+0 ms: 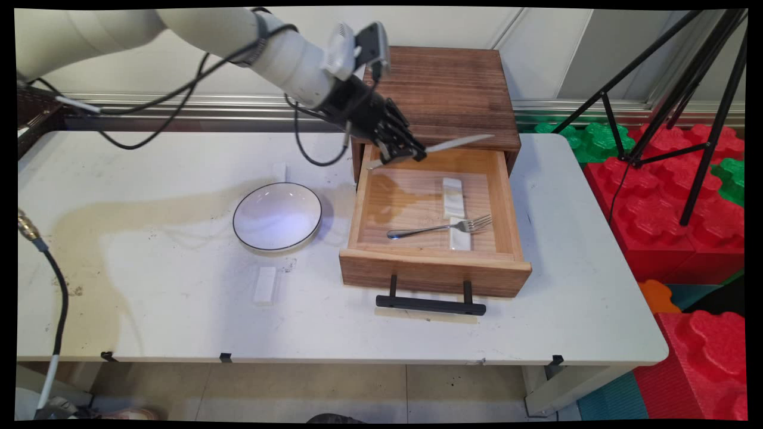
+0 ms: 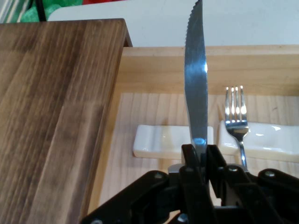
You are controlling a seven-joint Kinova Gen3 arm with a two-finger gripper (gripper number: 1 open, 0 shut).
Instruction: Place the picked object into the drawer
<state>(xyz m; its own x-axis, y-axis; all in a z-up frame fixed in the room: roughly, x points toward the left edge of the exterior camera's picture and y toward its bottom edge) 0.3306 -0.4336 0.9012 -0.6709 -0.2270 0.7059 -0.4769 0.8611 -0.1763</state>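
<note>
Overhead, the pincer (image 1: 400,150) is seen clamped on a knife (image 1: 459,143), held in the air over the back edge of an open wooden drawer (image 1: 366,205). The blade is pointed toward the picture's right, roughly level, just below the top of the dark wooden cabinet (image 1: 447,89) from which the drawer is pulled out.

Inside the drawer a fork (image 1: 441,227) is laid across the nearer of two white rests (image 1: 459,234); the farther rest (image 1: 453,196) is bare. A white bowl (image 1: 277,215) with a dark rim is set on the worktop (image 1: 149,286) left of the drawer, with a small white block (image 1: 265,285) near it.

From the hand camera, details lost in the main view are given: the knife (image 2: 196,93) has a serrated edge and is pinched at its lower end between the closed fingers (image 2: 189,161), its flat side facing the camera. The fork (image 2: 236,116) tines and both rests are seen beyond it, but the bowl is not shown.
</note>
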